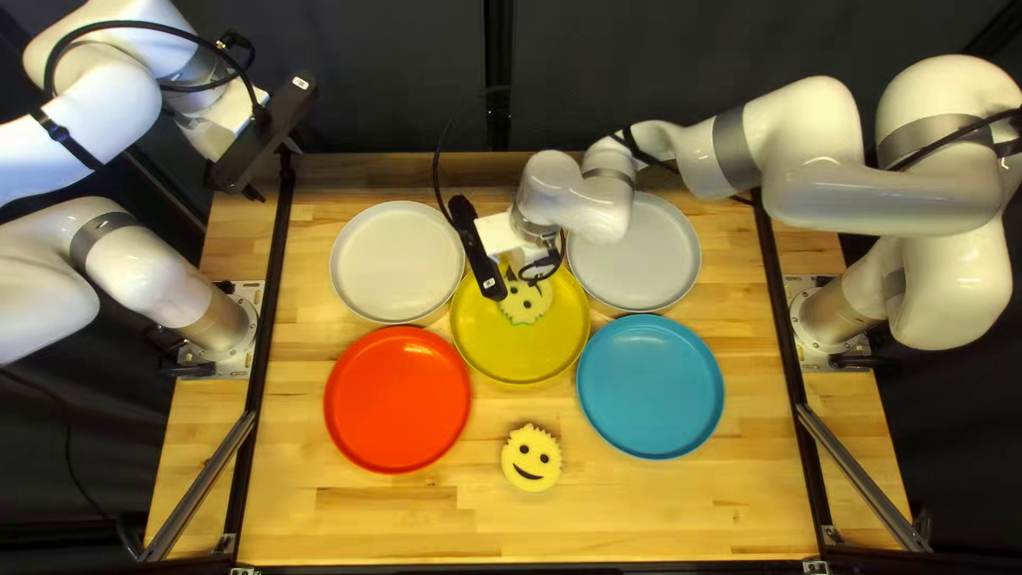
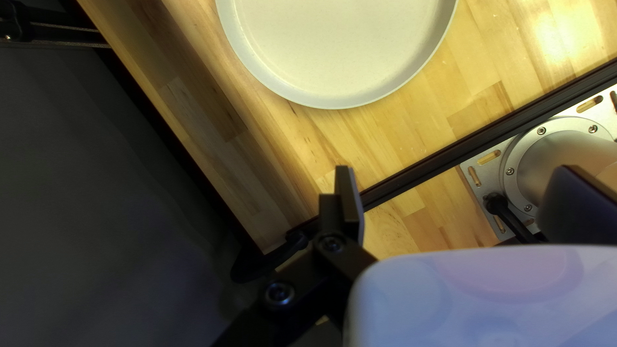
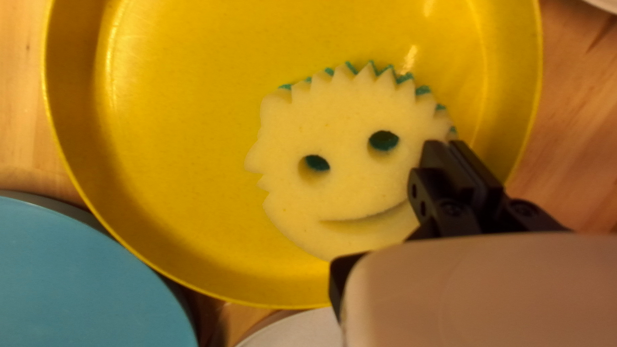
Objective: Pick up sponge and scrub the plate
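Scrubbing looks like the step in hand, with the sponge [image 3: 350,193] lying face up within the yellow plate [image 3: 180,128], nearer one side than its middle. The right claw [image 3: 452,151] has its fingers drawn close and appears to pinch the sponge by its edge, beside one eye hole; how deep the bite goes is hard to tell. The left claw [image 2: 457,172] is spread, with nothing in it, well apart from the work.

So small a hold may let the sponge pivot or slip, so short, slow strokes with light downward pressure should serve best. Work outward in arcs, easing off at the raised rim, where a hard push could slide the plate into the blue plate [image 3: 71,270] beside it. Fingertips should clear the plate's surface, so that only sponge rubs.

A spare sponge [image 1: 531,458] lies face up on the table [image 1: 660,511], below the yellow plate in the top left view. A small pale label [image 1: 301,82] marks the left claw's dark housing; its print is too small to read.
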You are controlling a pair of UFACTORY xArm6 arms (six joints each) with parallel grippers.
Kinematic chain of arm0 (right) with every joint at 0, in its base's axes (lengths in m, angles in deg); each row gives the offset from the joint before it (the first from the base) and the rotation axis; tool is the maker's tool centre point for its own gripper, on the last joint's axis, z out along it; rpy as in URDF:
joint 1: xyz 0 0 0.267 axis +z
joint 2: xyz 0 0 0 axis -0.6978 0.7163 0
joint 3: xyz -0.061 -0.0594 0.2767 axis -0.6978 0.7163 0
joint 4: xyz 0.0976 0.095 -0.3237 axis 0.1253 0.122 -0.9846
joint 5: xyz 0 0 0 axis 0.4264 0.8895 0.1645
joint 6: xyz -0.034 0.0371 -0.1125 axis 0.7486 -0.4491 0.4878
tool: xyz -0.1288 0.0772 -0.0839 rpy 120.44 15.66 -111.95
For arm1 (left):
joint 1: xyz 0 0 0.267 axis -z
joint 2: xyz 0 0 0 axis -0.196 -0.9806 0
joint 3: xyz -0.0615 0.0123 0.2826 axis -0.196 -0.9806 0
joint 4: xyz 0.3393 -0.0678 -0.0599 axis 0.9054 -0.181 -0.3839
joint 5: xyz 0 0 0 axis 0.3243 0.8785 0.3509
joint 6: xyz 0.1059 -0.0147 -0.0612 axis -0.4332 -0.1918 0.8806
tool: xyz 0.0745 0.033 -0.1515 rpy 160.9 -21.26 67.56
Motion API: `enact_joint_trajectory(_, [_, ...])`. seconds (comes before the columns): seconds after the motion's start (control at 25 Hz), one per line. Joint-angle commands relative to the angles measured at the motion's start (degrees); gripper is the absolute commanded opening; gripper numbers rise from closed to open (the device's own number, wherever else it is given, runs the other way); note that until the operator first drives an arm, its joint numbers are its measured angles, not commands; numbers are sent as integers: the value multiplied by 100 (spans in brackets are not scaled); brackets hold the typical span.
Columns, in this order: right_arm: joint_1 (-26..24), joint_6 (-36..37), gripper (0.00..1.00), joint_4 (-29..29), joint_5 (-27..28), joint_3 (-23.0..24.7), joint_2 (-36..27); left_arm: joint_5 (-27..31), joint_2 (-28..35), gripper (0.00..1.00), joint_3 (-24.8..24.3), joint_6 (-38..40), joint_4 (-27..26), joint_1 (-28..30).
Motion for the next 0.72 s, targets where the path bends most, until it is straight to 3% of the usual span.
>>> enact_joint_trajectory(0.04, [324, -205, 0, -185, -254, 347, -189, 0, 0, 100, 0, 0, 0, 0])
enact_joint_trajectory(0.36, [889, -354, 0, -473, -653, 1019, -612, 0, 0, 100, 0, 0, 0, 0])
enact_joint_trajectory(0.72, [520, 452, 0, -251, -537, 845, -485, 0, 0, 100, 0, 0, 0, 0])
